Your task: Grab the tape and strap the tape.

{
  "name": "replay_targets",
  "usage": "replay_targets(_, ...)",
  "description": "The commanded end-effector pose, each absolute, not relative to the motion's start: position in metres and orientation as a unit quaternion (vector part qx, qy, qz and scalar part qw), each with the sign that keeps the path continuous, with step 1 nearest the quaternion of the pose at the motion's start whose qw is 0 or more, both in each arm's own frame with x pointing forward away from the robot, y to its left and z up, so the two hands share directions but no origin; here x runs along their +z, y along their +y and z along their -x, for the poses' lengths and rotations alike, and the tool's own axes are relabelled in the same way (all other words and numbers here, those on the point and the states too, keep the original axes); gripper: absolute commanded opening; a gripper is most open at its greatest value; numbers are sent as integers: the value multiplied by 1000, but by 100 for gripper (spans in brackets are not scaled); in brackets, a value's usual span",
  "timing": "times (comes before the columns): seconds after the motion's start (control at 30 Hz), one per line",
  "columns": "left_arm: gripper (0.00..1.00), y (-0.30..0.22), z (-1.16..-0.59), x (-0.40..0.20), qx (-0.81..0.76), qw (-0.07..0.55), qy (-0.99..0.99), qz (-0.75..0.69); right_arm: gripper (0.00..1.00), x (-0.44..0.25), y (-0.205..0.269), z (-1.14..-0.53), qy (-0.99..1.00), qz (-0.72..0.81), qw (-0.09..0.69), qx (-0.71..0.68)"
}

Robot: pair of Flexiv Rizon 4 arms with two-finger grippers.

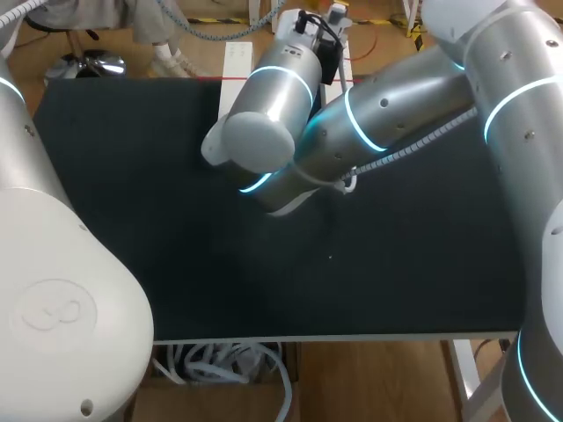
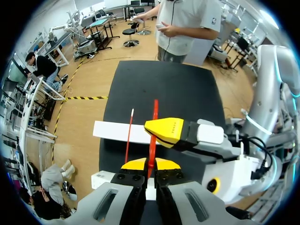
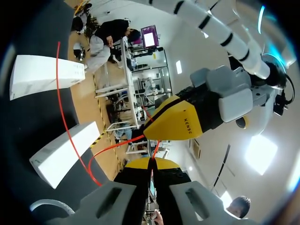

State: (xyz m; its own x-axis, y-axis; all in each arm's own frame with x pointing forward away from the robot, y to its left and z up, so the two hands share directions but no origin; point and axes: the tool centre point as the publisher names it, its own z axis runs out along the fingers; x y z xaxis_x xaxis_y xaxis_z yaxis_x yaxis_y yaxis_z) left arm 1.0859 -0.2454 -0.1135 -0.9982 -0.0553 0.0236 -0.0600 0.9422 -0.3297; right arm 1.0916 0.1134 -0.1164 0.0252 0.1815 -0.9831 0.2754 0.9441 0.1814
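The tape is a thin red strap [image 2: 153,114]. In the left wrist view it runs from my left gripper [image 2: 150,164] out over a long white box [image 2: 115,132], and a second red strand [image 2: 129,136] crosses the same box. My left gripper is shut on the strap. My right gripper [image 3: 152,164] is also shut on the red strap [image 3: 64,123], which loops away past two white boxes [image 3: 44,75] [image 3: 63,152]. The two grippers meet tip to tip, the yellow tip of the right one [image 2: 169,131] just ahead of the left. In the head view my right arm [image 1: 352,132] hides both.
The black table [image 1: 176,229] spreads under both arms. A white box [image 1: 236,57] lies at its far edge in the head view. A second white box [image 2: 101,178] lies partly hidden by my left gripper. My left arm's body [image 1: 53,281] fills the near left corner.
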Motion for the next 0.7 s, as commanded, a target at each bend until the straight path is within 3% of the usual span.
replay_targets(0.03, 0, -246, -1086, -112, 165, 8, -986, -30, 0, -111, 115, -1090, 702, -163, 693, -32)
replay_targets(0.7, 0, -246, -1086, -112, 165, 8, -986, -30, 0, -109, 120, -1093, 702, -169, 692, -24)
